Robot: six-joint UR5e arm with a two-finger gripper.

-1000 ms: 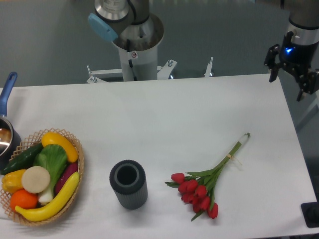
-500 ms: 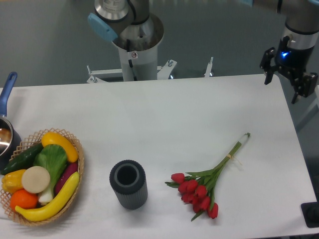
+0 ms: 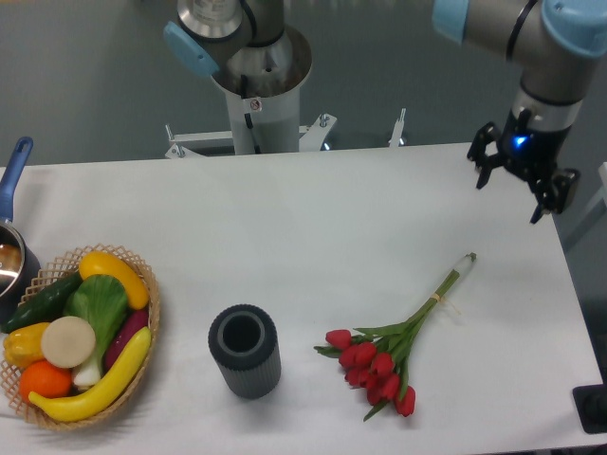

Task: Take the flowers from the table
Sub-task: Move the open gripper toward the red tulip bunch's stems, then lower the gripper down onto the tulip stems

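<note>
The flowers [image 3: 391, 351] are a bunch of red tulips with green leaves lying flat on the white table [image 3: 313, 218] at the front right. The blooms point to the front and the long tied stems run up and right to a pale tip near the right side. My gripper [image 3: 510, 197] hangs over the table's far right corner, well above and behind the stem tip. Its two dark fingers are spread apart and nothing is between them.
A dark grey ribbed cylinder vase [image 3: 245, 351] stands left of the flowers. A wicker basket of vegetables [image 3: 76, 334] sits at the front left, with a pot with a blue handle [image 3: 13, 227] behind it. The arm's base [image 3: 258, 81] stands behind the far edge.
My gripper has moved left and slightly down, from beyond the table's right edge to over its far right corner. The flowers have not moved.
</note>
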